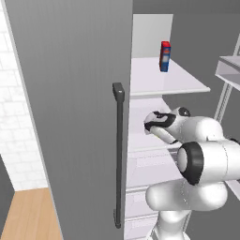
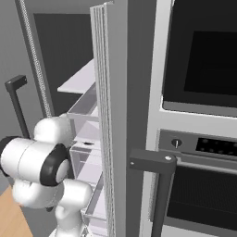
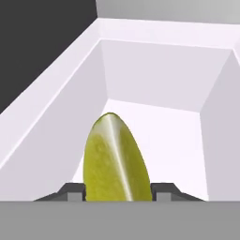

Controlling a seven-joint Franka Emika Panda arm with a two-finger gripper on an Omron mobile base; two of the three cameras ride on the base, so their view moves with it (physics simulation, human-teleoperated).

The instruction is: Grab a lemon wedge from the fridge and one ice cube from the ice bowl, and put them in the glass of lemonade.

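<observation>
Lemon wedge (image 3: 116,161) sits right at the hand camera, yellow-green, pale rib running up it, standing between the two dark finger tips (image 3: 71,191) of the tool (image 3: 117,192), one tip on each side at its base. Tips flank the wedge closely; cannot tell if they actually clamp it or are just beside it. Wedge lies inside a white walled fridge bin (image 3: 154,70), near its front, floor and back wall bare behind it. Left base view: white arm (image 1: 201,159) reaches into the open fridge (image 1: 70,93), hand at the middle shelf level, below the upper shelf (image 1: 164,84) carrying a blue-and-red box (image 1: 165,56). Dark bar handle (image 1: 119,154) on the fridge door. Right base view: black wall oven (image 2: 203,115) beside the fridge.
</observation>
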